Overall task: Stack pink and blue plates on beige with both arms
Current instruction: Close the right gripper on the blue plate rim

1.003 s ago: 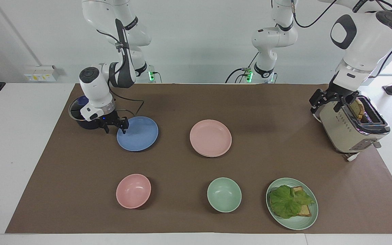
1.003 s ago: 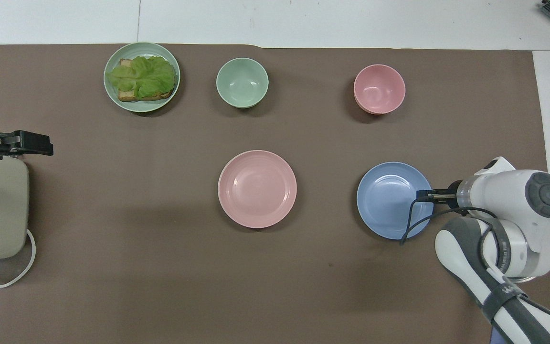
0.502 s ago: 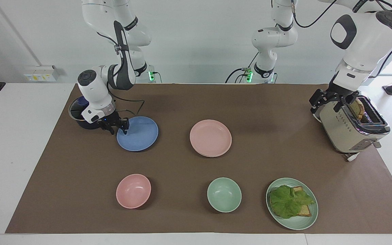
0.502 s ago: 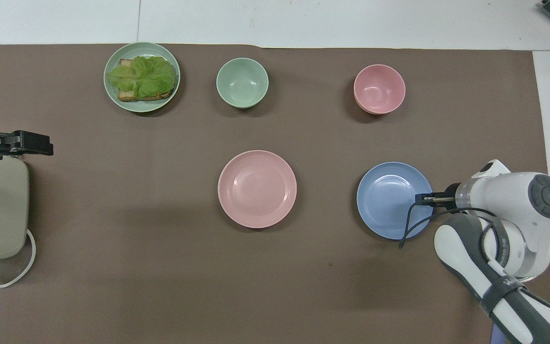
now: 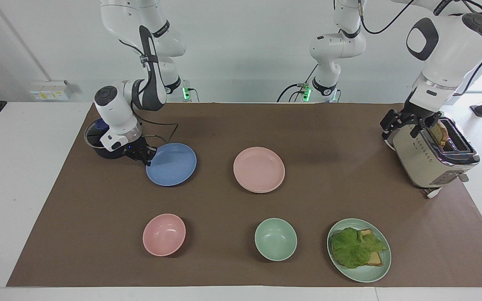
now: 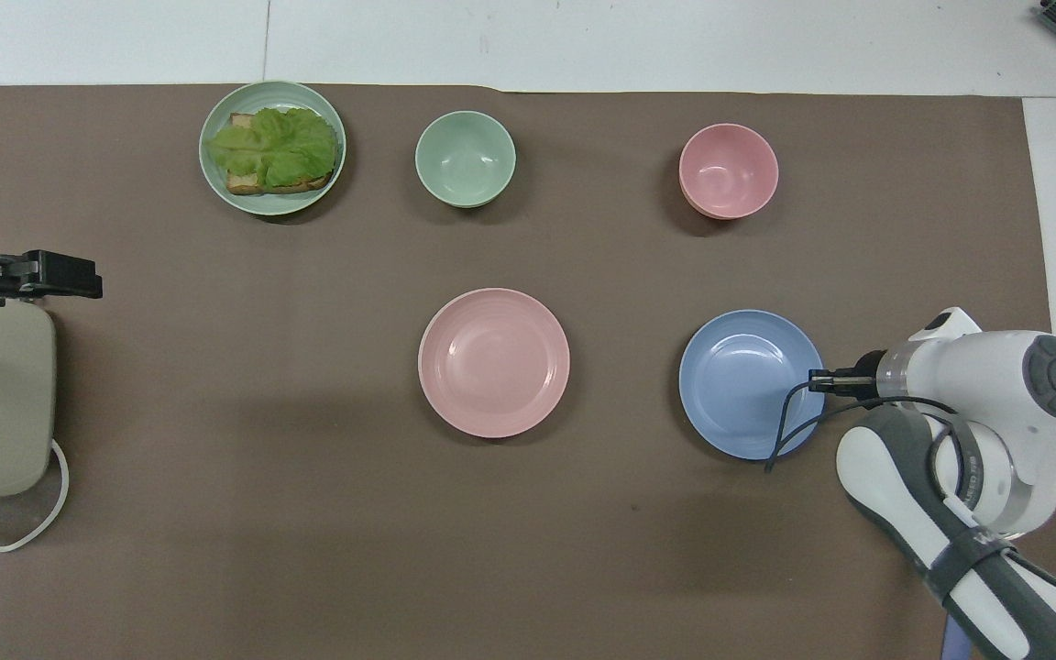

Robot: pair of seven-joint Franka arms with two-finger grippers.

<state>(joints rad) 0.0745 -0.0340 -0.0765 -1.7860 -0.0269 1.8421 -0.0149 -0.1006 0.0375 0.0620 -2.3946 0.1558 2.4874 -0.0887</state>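
Blue plate (image 5: 171, 164) nudged toward pink plate (image 5: 259, 169), rim pinched in right tool (image 5: 146, 157)

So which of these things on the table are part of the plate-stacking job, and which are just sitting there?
Part of the job:
- blue plate, its rim gripped by the right gripper
- pink plate, lying on a beige plate
- left gripper, waiting over the toaster

Just lying about:
- pink bowl
- green bowl
- green plate of lettuce and toast
- black pot

plain white wall (image 5: 241, 50) up top; white table (image 5: 15, 175) under a brown mat (image 5: 308, 125); soft even light
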